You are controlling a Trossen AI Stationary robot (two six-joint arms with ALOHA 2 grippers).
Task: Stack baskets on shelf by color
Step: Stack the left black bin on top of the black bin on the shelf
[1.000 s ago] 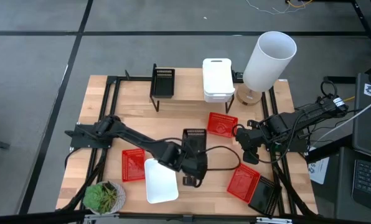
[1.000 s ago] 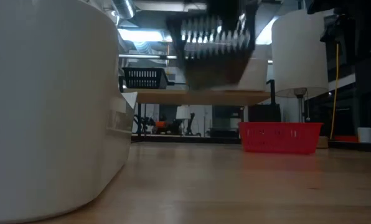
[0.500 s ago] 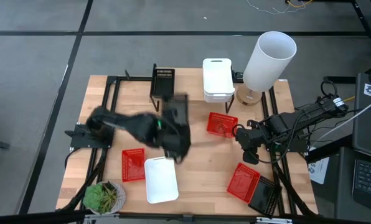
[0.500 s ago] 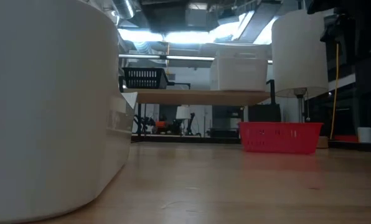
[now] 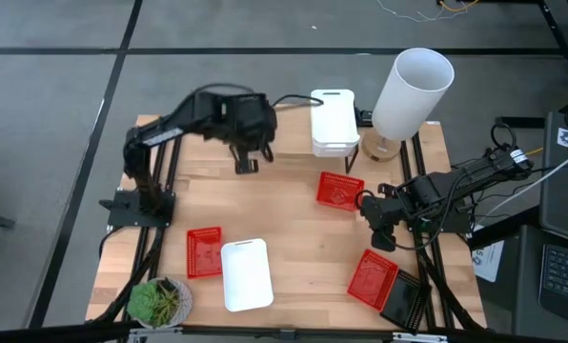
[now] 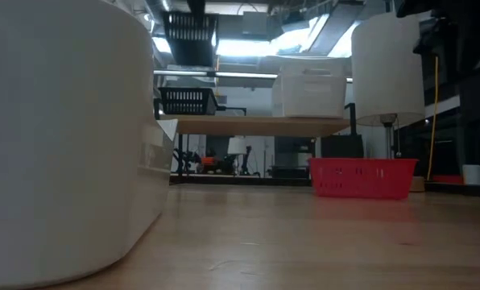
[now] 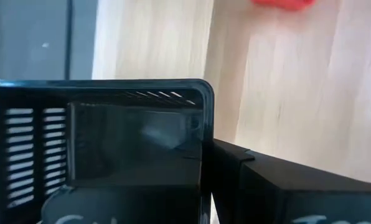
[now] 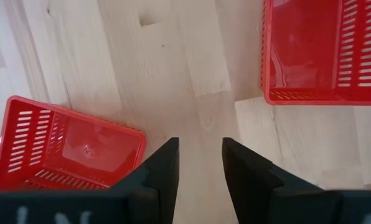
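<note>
Light-wood surface (image 5: 294, 238) on black frame. Shelf (image 5: 298, 143) along far edge: black basket (image 6: 186, 101) at its left end, white basket stack (image 5: 333, 122) at its right end. Tall white cylinder (image 5: 411, 91) on wooden base just right of shelf. On surface: red basket (image 5: 339, 191) right of centre; red basket (image 5: 204, 252) touching white basket (image 5: 247, 274) near front left; potted plant (image 5: 158, 302) at front-left corner; red basket (image 5: 372, 277) beside black basket (image 5: 405, 303) at front right.
</note>
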